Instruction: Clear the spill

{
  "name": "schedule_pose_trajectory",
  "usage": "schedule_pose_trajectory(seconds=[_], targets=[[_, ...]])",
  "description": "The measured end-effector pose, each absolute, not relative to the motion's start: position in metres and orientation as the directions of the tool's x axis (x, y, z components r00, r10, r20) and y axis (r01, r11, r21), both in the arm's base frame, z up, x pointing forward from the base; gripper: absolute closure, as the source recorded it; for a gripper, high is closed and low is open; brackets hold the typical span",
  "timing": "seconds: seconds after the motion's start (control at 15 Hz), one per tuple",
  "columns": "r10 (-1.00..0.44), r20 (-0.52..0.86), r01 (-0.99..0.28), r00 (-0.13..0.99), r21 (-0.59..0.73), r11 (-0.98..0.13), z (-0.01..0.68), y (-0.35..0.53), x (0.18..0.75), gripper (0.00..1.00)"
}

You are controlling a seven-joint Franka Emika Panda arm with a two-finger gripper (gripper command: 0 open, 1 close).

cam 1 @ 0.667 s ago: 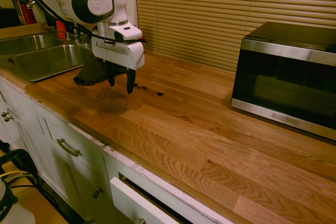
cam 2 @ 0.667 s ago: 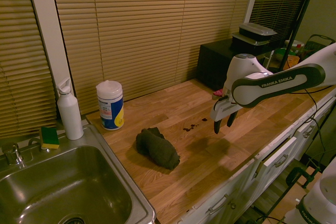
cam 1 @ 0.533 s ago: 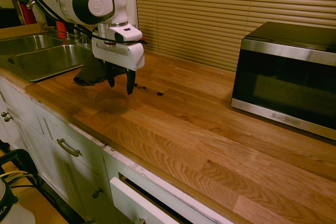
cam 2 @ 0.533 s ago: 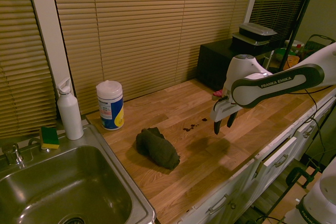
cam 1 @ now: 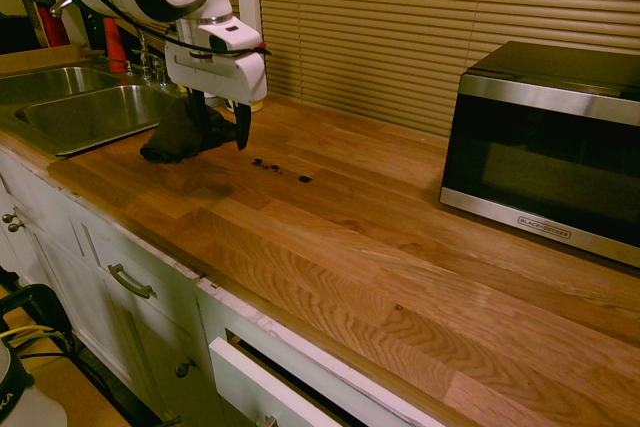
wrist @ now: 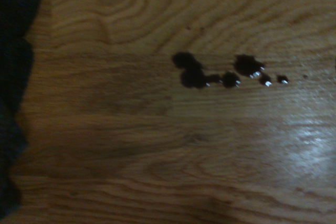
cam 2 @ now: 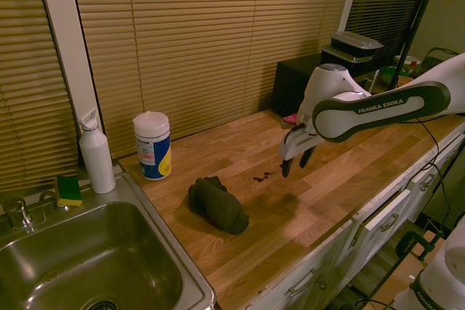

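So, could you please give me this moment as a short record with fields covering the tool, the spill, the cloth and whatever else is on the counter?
tool: open, empty, pointing down, hanging above the counter near the spill
spill: short row of small dark blotches on the wooden counter, not yet wiped
cloth: dark, bunched, lying on the counter between the spill and the sink; apart from the spill
by the sink: wipes canister, white bottle, sponge
far end: microwave
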State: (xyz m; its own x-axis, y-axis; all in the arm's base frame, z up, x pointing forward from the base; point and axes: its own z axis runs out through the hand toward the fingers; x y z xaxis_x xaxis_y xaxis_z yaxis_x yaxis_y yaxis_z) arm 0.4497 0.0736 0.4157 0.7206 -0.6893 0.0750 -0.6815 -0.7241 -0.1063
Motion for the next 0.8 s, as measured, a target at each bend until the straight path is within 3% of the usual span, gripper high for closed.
schedule_pose_trajectory(seconds=[0.8], targets=[[-0.607,0.111,-0.588,0.787,-0.163,-0.792,0.424,0.244,0.472,0.0]])
